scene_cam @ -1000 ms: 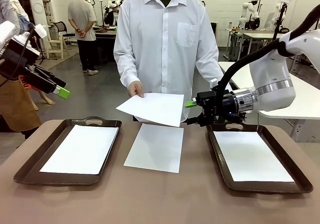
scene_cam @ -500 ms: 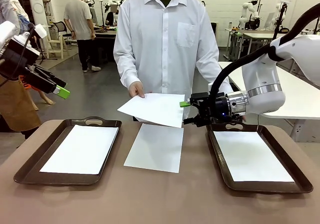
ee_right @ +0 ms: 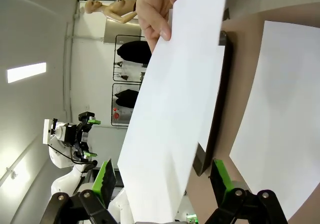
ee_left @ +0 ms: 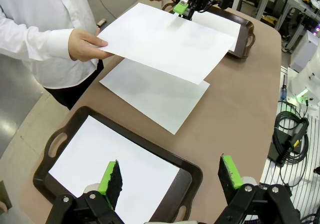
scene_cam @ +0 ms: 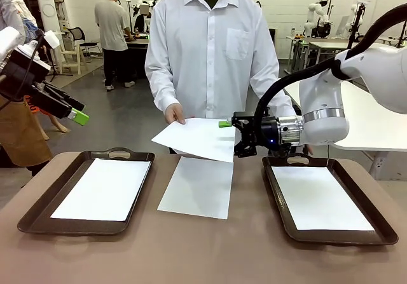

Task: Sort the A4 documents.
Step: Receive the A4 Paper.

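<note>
Here, the counter (scene_cam: 203, 252) carries two dark brown trays. The left tray (scene_cam: 38, 217) and the right tray (scene_cam: 280, 201) each hold one flat A4 document (scene_cam: 102, 189). A third sheet (scene_cam: 197, 187) lies between them. The person's hand (scene_cam: 173, 113) holds a fourth sheet (scene_cam: 200, 138) above it. The right tool (scene_cam: 233, 138), released, straddles its edge. The left tool (ee_left: 172, 176), released, hangs above the left tray.

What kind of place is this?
Probably a robot lab: a white robot arm reaches over the table, with workbenches behind and cables on the floor.
</note>
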Action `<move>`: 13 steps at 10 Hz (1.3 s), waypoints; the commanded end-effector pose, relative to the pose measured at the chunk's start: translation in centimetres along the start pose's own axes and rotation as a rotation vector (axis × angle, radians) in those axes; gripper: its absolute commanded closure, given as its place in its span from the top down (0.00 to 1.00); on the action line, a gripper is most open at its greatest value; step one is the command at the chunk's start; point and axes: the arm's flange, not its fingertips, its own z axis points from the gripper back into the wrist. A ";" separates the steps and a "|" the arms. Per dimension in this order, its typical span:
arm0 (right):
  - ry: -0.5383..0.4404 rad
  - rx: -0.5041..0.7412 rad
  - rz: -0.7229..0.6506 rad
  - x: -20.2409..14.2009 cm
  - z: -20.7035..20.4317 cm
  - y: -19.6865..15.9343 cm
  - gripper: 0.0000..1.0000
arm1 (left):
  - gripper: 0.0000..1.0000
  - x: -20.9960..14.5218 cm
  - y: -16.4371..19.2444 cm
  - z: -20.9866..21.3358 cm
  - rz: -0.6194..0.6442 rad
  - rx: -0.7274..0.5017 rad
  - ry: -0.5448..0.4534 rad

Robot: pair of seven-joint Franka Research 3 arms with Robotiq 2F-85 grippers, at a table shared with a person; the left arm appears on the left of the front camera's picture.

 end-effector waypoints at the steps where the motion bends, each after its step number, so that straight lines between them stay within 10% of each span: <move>1: -0.025 0.009 -0.030 1.0 -0.7 -0.1 1.00 | 1.00 -0.1 0.2 0.0 -0.002 -0.010 -0.014; 13: -0.006 -0.003 -0.016 0.6 -0.1 -0.3 1.00 | 1.00 -0.1 0.2 0.0 -0.002 -0.010 -0.014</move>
